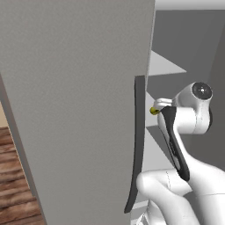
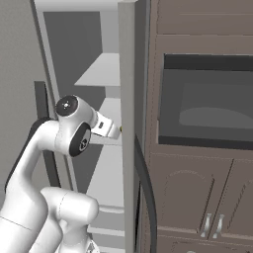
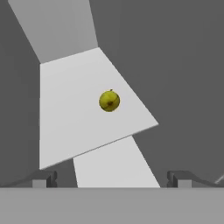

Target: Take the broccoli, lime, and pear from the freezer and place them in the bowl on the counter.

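1. In your left base view, the freezer (image 1: 79, 110) door stands open with its dark curved handle (image 1: 137, 145) beside the white arm; pale shelves (image 1: 165, 66) show behind it.
2. In your right base view, the arm reaches in among the shelves; a dark brown oven cabinet (image 2: 202, 123) stands to the right.
3. In your hand view, a small round yellow-green fruit (image 3: 109, 100) sits on a pale shelf (image 3: 70, 109), well apart from the gripper (image 3: 111, 179), whose fingers are spread wide and hold nothing.

Open freezer door and arm, seen from the left

The freezer's (image 1: 79, 110) broad grey door fills the left, its dark curved handle (image 1: 137, 145) along the edge. The white arm (image 1: 184, 176) reaches past it toward pale shelves (image 1: 165, 66); a small yellow-green bit (image 1: 154, 110) shows beside the wrist. Wooden floor (image 1: 15, 176) lies lower left.
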You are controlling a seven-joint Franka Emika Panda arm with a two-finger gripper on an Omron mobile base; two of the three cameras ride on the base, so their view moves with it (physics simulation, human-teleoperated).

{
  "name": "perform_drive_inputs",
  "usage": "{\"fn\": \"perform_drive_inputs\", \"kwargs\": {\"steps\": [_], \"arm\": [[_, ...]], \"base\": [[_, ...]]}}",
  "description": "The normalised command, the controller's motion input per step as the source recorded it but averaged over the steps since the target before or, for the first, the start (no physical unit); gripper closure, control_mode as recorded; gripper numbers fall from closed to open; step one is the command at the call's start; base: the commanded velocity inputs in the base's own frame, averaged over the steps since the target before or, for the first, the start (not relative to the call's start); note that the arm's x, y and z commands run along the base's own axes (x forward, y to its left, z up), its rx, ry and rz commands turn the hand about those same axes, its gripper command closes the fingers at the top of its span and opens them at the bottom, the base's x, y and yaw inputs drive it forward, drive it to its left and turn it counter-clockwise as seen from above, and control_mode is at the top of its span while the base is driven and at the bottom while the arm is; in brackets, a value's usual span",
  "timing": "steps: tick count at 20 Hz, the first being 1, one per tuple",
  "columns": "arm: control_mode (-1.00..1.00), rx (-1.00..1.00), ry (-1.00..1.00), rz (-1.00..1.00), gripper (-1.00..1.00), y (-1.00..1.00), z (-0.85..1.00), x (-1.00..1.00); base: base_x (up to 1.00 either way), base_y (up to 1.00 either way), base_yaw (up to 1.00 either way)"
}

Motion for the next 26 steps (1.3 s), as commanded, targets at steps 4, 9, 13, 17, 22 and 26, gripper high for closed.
{"fn": "perform_drive_inputs", "kwargs": {"steps": [4,9,13,17,22,26], "arm": [[-1.00,0.00,0.01,0.00,-1.00,-0.04,-0.15,0.20],[-1.00,0.00,0.01,0.00,-1.00,-0.05,-0.13,0.25],[-1.00,-0.01,0.00,-0.02,-1.00,0.00,-0.22,0.31],[-1.00,-0.02,0.00,-0.06,-1.00,0.00,-0.11,0.37],[-1.00,0.00,0.00,-0.02,-1.00,0.00,-0.25,0.27],[-1.00,0.00,0.00,0.00,-1.00,0.00,-0.32,0.28]], "base": [[0.00,0.00,0.00],[0.00,0.00,0.00],[0.00,0.00,0.00],[0.00,0.00,0.00],[0.00,0.00,0.00],[0.00,0.00,0.00]]}}
